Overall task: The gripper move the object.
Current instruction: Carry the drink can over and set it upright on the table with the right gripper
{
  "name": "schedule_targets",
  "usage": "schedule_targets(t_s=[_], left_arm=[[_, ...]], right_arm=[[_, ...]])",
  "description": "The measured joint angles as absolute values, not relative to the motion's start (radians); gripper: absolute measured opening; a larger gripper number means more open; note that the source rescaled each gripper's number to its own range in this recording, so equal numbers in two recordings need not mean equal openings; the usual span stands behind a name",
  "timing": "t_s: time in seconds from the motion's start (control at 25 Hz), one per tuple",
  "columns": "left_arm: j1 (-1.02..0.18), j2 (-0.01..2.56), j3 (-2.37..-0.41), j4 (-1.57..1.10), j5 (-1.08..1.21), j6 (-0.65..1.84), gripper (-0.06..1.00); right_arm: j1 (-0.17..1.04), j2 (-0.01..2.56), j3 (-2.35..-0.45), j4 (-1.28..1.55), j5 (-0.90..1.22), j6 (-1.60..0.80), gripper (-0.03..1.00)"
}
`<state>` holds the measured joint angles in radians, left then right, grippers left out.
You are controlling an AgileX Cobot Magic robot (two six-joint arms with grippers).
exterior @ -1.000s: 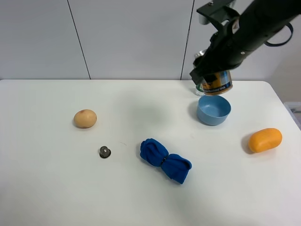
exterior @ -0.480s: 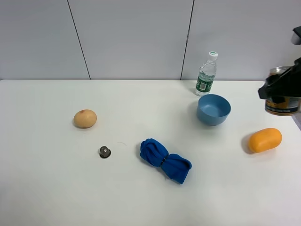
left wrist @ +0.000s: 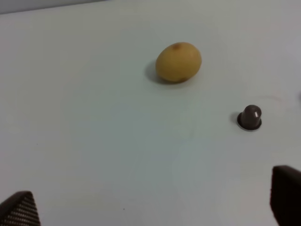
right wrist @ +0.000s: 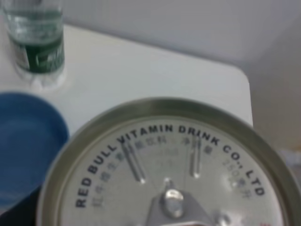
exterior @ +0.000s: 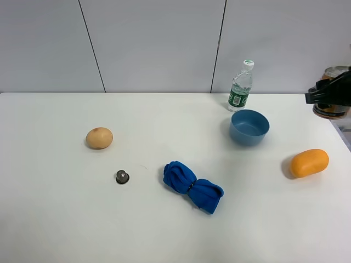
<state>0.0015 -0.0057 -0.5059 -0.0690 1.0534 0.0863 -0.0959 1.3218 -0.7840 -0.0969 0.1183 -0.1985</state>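
The yellow-orange drink can is held at the far right edge of the exterior view, off the table surface, with its silver top up. My right gripper is shut around its body. In the right wrist view the can's silver top fills most of the picture and the fingers are hidden. My left gripper is open and empty over the left part of the table; only its two fingertips show. The left arm does not show in the exterior view.
A clear plastic bottle stands at the back, with a blue bowl in front of it. An orange fruit lies at right, a blue cloth in the middle, a tan potato and a small dark knob at left.
My right gripper has carried the can from above the blue bowl to the right edge of the table, then slightly farther back. The bottle has come into view.
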Motion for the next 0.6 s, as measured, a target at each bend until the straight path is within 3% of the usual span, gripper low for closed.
schedule_targets(t_s=[0.32,0.6], left_arm=[[0.002,-0.006,-0.506,-0.069,1.053,0.086,1.0],[0.002,-0.006,-0.506,-0.069,1.053,0.086,1.0]], right_arm=[[-0.108,1.624,-0.791,-0.09,-0.313,-0.199,0.0],[-0.109,1.857,-0.911,-0.01,-0.431,-0.221,0.0]])
